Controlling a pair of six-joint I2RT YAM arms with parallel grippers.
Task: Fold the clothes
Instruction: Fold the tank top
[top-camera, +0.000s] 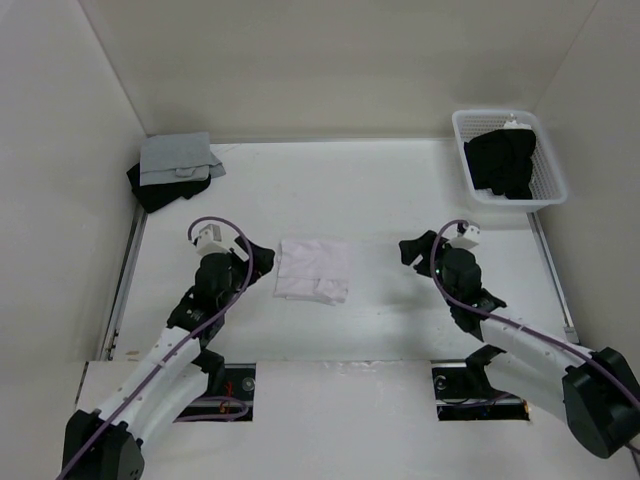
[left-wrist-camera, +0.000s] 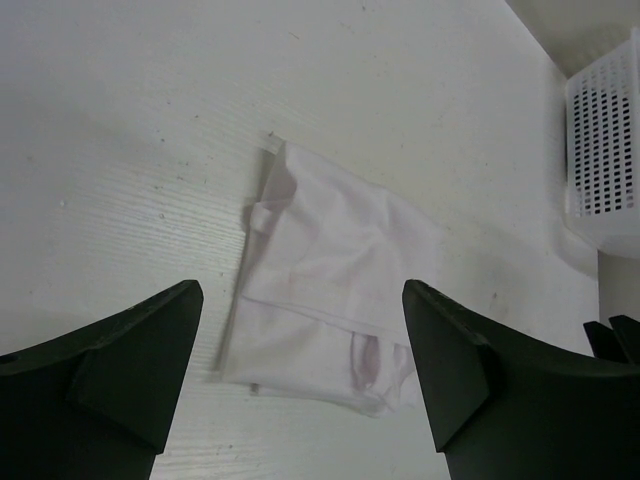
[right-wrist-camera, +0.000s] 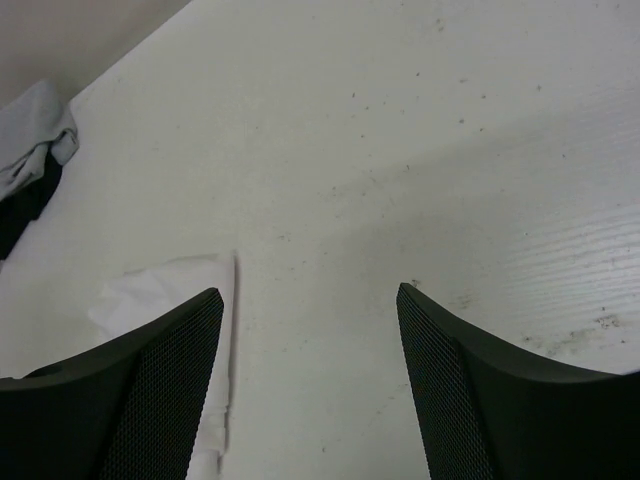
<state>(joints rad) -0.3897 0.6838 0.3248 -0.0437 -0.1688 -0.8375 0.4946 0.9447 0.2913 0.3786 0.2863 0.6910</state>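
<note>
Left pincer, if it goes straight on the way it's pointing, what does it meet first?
Probably the folded white shirt, lying on the table just ahead of the open left pincer. Depth is hard to judge, but nothing else shows in between.

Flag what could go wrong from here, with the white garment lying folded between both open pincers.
1. The white garment is folded unevenly. In the left wrist view its near edge shows loose, bunched layers, so another grab may catch only one layer and open the fold.
2. The left pincer sits close beside the garment's edge, so a sideways sweep could drag it.
3. The right pincer is farther off, so a two-arm grasp may land unevenly.
</note>
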